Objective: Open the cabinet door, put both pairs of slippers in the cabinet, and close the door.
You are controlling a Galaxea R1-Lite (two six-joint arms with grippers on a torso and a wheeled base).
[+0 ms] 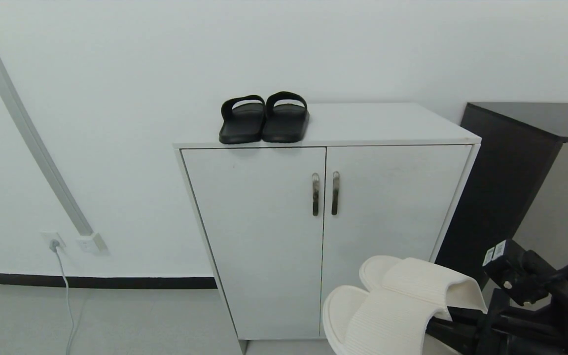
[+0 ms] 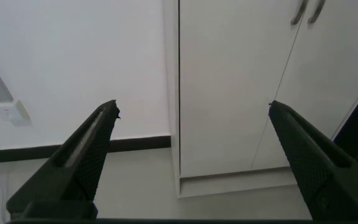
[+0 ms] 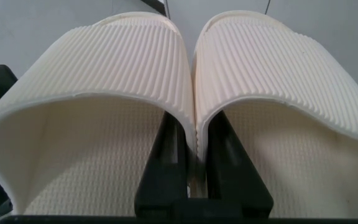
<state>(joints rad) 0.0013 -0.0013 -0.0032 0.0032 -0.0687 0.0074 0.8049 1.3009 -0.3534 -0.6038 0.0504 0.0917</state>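
Free left gripper (image 2: 192, 107) is wide open; right gripper (image 3: 196, 158) clamps white slippers (image 1: 402, 301). Upright door handles (image 1: 324, 193) at 11 o'clock from them, probably lefty's job.

A white cabinet (image 1: 254, 246) stands with its two doors shut, and two upright metal handles (image 1: 315, 194) sit side by side at the middle seam. On its top, near the left front corner, a pair of black slide slippers (image 1: 263, 118) lies side by side, heels toward the front edge. Low before the right-hand door, a pair of cream ribbed slippers (image 1: 402, 305) is held in the air. The right gripper (image 3: 194, 143) seems to pinch their inner strap edges together.
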